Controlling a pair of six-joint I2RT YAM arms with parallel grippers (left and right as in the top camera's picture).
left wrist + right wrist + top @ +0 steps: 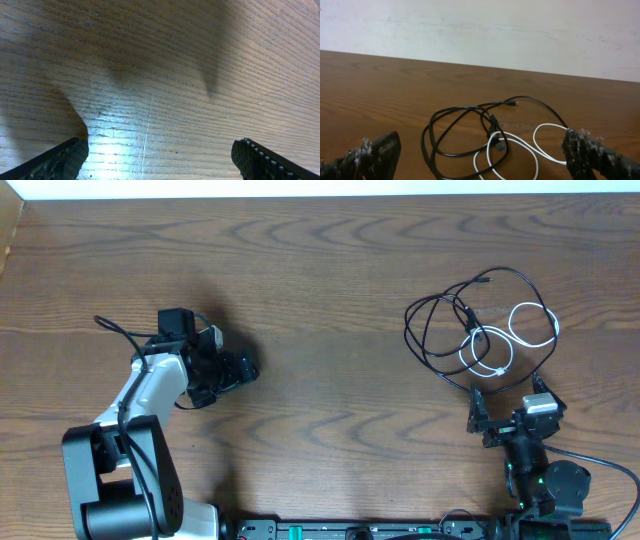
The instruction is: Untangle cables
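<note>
Overhead: the long thin black cable [407,325] and the shorter thin white cable [530,304] lie looped through each other toward three o'clock on the brown wooden table [330,270] — nothing separated yet, I judge. My right gripper [508,408] sits just at their six o'clock, my left gripper [243,368] well apart at nine.

Left wrist: jaws spread over bare wood.

Right wrist: jaws spread and empty — the tangle lies ahead between them, all still to do.
</note>
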